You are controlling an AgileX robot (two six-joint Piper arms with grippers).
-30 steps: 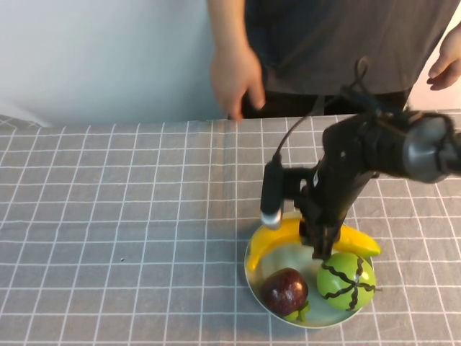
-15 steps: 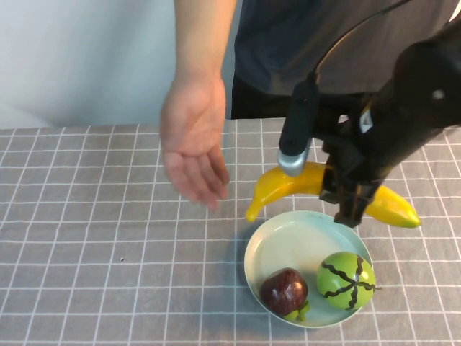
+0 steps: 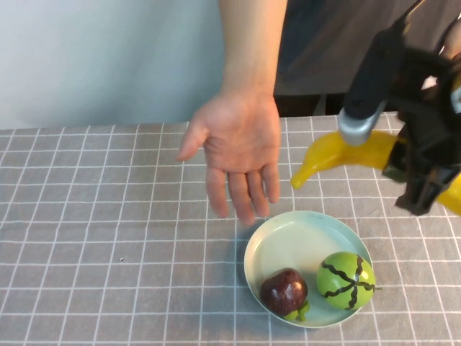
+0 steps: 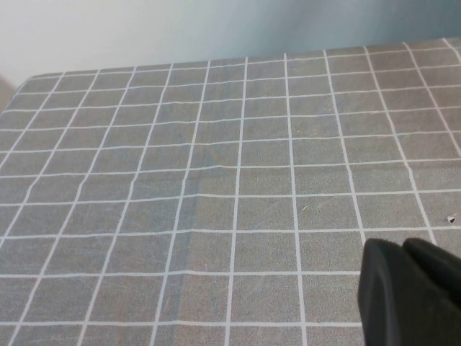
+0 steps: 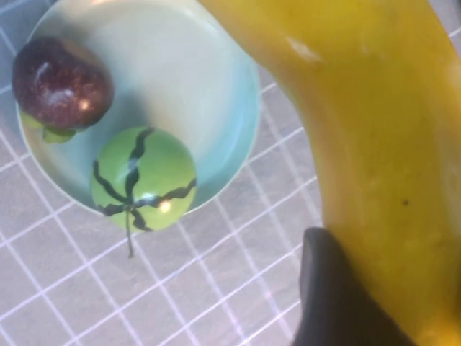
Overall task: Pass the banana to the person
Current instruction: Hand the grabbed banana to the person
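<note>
The banana, clenched in the right gripper, has been lifted off the plate toward the person's open hand, now raised palm-up nearby; the left gripper is parked, fingers together.

**Plate, two fruits, checked cloth**

A pale round plate sits on the grey cloth with white grid lines, its far rim just below the person's fingertips in the high view. A dark red fruit and a round green fruit with dark stripes lie side by side on the plate's near half, away from those fingertips. A plain pale wall stands behind the table.
</note>
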